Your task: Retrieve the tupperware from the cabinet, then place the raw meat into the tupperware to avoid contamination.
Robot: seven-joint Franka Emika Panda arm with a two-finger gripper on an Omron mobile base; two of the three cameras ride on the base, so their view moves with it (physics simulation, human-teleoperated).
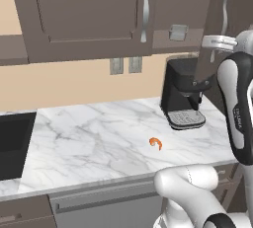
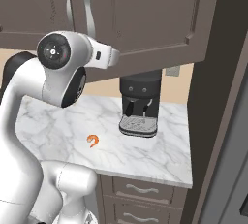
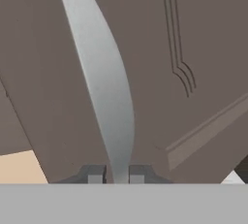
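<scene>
In the hand view my gripper (image 3: 116, 174) is shut on the long silver handle (image 3: 104, 82) of the dark brown cabinet door (image 3: 193, 48), one fingertip on each side of the bar. The left base view has the hand (image 1: 217, 42) at the lower end of that handle (image 1: 226, 5), with the door swung partly out. Through the gap, the small grey tupperware (image 1: 178, 32) sits on the cabinet shelf. The raw meat (image 1: 156, 143), a tiny orange curled piece, lies on the marble counter (image 1: 89, 138) and also appears in the right base view (image 2: 93, 140).
A black coffee machine (image 1: 183, 94) with a grated tray stands at the counter's back right, under the cabinet. A dark sink (image 1: 12, 143) lies at the far left. Drawers (image 2: 140, 189) sit below the counter, and a tall dark panel (image 2: 223, 97) rises at the right.
</scene>
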